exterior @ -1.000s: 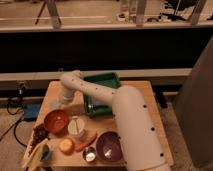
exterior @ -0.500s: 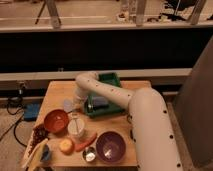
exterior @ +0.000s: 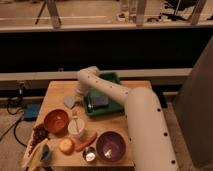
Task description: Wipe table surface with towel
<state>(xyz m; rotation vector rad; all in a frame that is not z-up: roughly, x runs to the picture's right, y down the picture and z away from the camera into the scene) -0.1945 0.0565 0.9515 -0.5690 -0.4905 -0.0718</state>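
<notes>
1. Gripper [exterior: 79, 95] sits low over the table surface [exterior: 57, 95], just at 2 o'clock of the towel [exterior: 70, 102].
2. I'd press flat and sweep toward 9 o'clock, steering clear of the orange bowl [exterior: 55, 121] and green tray [exterior: 114, 79].

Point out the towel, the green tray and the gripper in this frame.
towel [exterior: 69, 102], camera view, middle of the cloth on the table.
green tray [exterior: 111, 78], camera view, far rim.
gripper [exterior: 78, 94], camera view, arm's tip just above the towel.
</notes>
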